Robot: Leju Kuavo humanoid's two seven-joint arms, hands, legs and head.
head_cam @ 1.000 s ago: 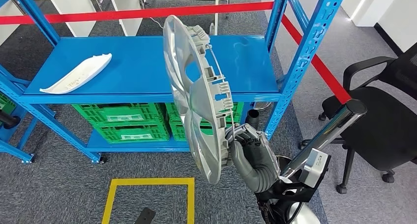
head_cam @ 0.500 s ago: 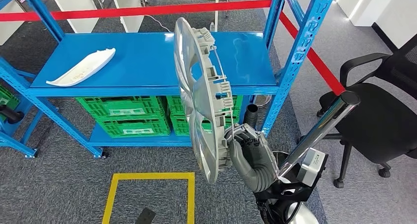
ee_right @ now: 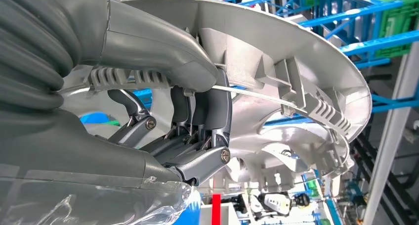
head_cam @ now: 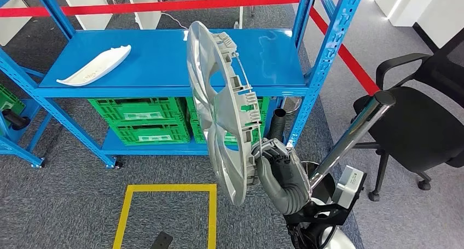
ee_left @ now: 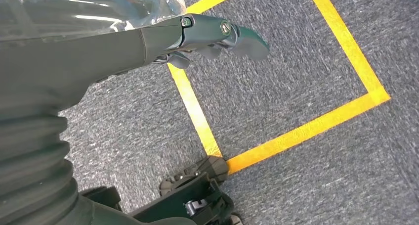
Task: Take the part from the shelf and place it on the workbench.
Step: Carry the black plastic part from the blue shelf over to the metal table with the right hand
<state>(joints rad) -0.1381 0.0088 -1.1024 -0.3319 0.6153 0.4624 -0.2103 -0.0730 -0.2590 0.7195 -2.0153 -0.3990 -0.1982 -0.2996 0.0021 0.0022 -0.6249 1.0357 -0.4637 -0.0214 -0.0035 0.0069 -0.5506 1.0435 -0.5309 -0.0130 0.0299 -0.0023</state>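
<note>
Head view is showing the whole scene shifted against the picture of half a second ago: the blue shelf (head_cam: 164, 57) is sitting a little higher in the picture, and more of the black office chair (head_cam: 421, 117) is showing, so the camera is moving, not the things. The part, a silver wheel cover (head_cam: 219, 106), is staying in the right hand (head_cam: 282, 172) in much the same pose, standing on edge with its ribbed back toward the right arm and its top rim reaching up in front of the shelf board. A white curved trim piece (head_cam: 96, 65) is lying on the left of the shelf board, green crates (head_cam: 145, 126) are sitting on the lower level, and a red tape (head_cam: 164, 5) is running across behind the posts. On the grey carpet a yellow taped square (head_cam: 164, 213) is lying just beside the cover's lower rim. The right hand is gripping the wheel cover (ee_right: 276, 71) at its lower edge; in the right wrist view the thumb is lying over the rim and the fingers (ee_right: 202, 111) are curling behind it. In the left wrist view the left hand (ee_left: 212, 34) is hanging above the carpet and the yellow line (ee_left: 296, 131), its fingers partly curled and holding nothing.
</note>
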